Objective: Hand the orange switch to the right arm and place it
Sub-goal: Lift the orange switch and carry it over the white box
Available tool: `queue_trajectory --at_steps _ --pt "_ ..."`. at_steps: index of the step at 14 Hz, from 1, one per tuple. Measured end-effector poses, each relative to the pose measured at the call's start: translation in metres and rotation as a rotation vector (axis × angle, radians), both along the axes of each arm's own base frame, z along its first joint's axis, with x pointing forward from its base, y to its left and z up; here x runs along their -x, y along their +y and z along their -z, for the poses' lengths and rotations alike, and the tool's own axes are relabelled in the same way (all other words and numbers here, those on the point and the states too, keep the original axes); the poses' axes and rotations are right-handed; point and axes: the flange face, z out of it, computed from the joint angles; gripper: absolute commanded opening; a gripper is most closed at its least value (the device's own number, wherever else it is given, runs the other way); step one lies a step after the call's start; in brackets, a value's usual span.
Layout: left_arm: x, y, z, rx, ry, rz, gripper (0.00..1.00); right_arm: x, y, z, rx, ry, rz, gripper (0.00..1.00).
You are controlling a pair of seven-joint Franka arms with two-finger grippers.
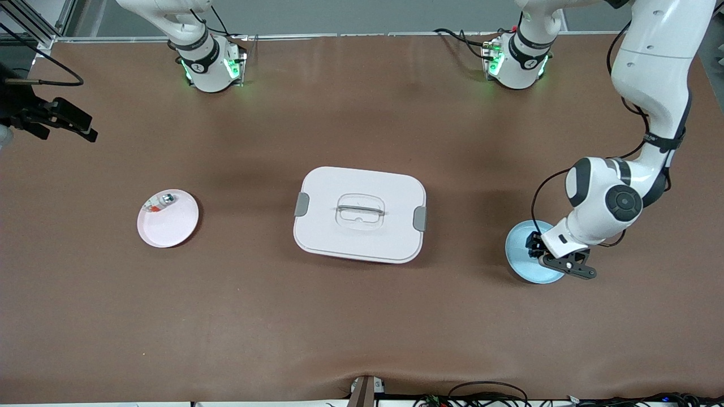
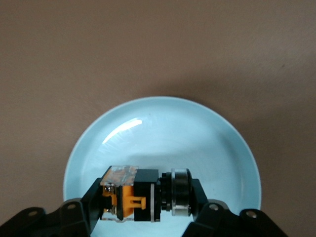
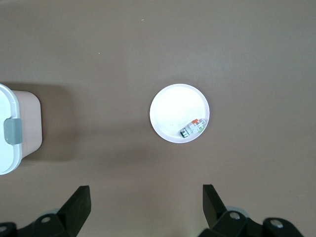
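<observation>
Two plates flank the white lidded box (image 1: 360,215), bare table between them. Just above the blue plate (image 1: 521,264), the left gripper (image 2: 145,197) pinches the orange switch (image 2: 143,193). High over the pink plate (image 3: 179,113), the right gripper (image 3: 146,203) waits, spread wide.

The orange switch (image 2: 143,195) lies on its side low in the left wrist view, black body with orange sides (a clear piece at one end, a round ringed cap at the other), held above the pale blue plate (image 2: 163,133) between the left gripper (image 2: 148,207) fingers.
</observation>
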Motion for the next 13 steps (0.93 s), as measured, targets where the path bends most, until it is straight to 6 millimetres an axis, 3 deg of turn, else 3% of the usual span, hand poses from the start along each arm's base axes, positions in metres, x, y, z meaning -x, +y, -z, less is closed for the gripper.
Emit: queue_trajectory --at_steps 5,9,13 --pt "0.003 -0.021 -0.085 0.035 0.032 -0.044 0.00 0.000 -0.001 0.000 0.000 0.000 0.002 1.00" --pt "0.001 -0.032 -0.134 0.109 0.085 -0.140 0.00 0.000 -0.007 0.000 -0.001 0.000 0.014 1.00" --pt "-0.003 -0.075 -0.183 0.161 0.131 -0.286 0.00 -0.001 -0.020 -0.001 -0.002 -0.005 0.038 1.00"
